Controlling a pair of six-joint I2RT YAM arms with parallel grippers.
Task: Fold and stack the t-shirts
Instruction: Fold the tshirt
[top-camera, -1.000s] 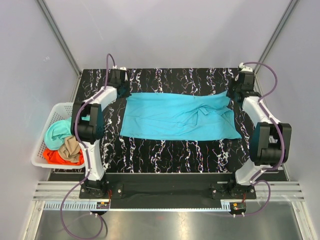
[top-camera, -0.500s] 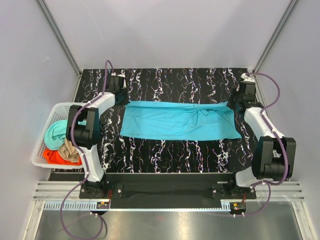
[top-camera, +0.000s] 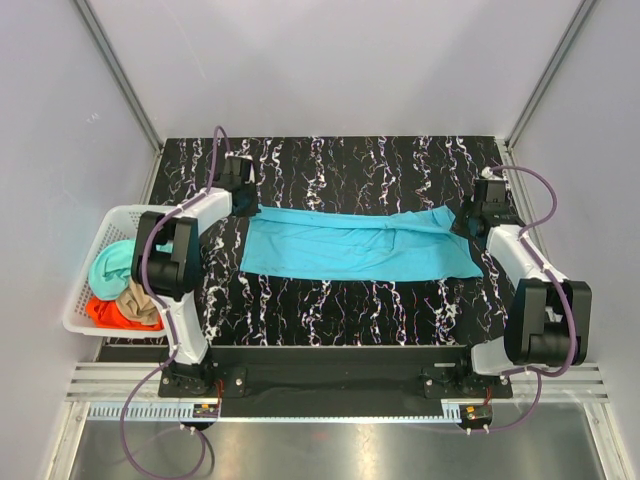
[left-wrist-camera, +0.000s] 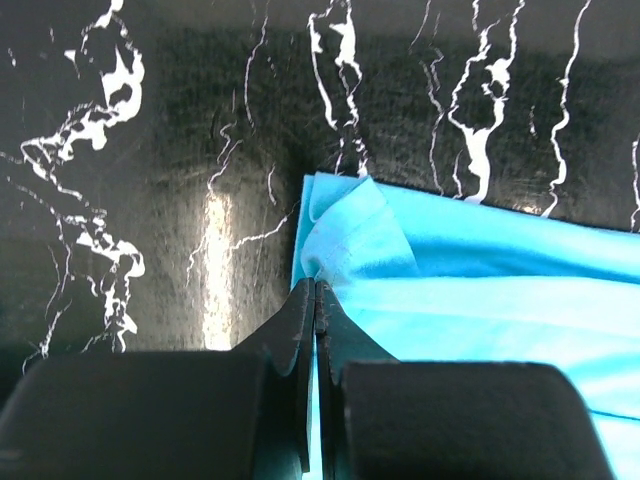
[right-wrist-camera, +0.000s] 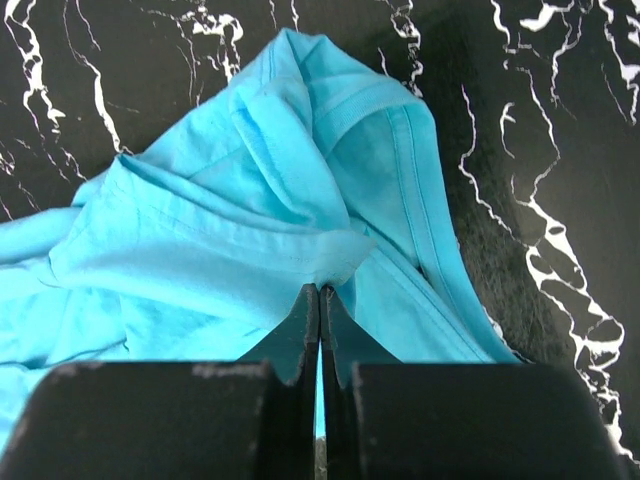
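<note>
Basket: a white lattice basket (top-camera: 78, 295) was seen off the table's left edge, just beside the left arm.
Basket contents: three crumpled shirts were heaped inside. A mint-teal t-shirt (top-camera: 110, 262) was placed towards the far side, a tan t-shirt (top-camera: 141, 297) against the wall nearest the table, and an orange-red t-shirt (top-camera: 104, 313) at the near side.
Left gripper: the left gripper (top-camera: 247, 206) was found clamped on the far-left corner of the cyan t-shirt (top-camera: 350, 245). In the left wrist view its fingertips were pressed together, and a small puckered fold of cloth was pinched between them.
Cyan t-shirt: it was laid across the middle of the table as a wide band running left to right, and was held at both far corners. Its near edge was laid flat, and wrinkles were gathered right of centre.
Table: the black, white-veined table (top-camera: 330, 315) was left bare along its near and far strips.
Right gripper: the right gripper (top-camera: 464, 222) was found closed tight on the far-right corner. In the right wrist view bunched cloth was seen rising from the meeting fingertips.
</note>
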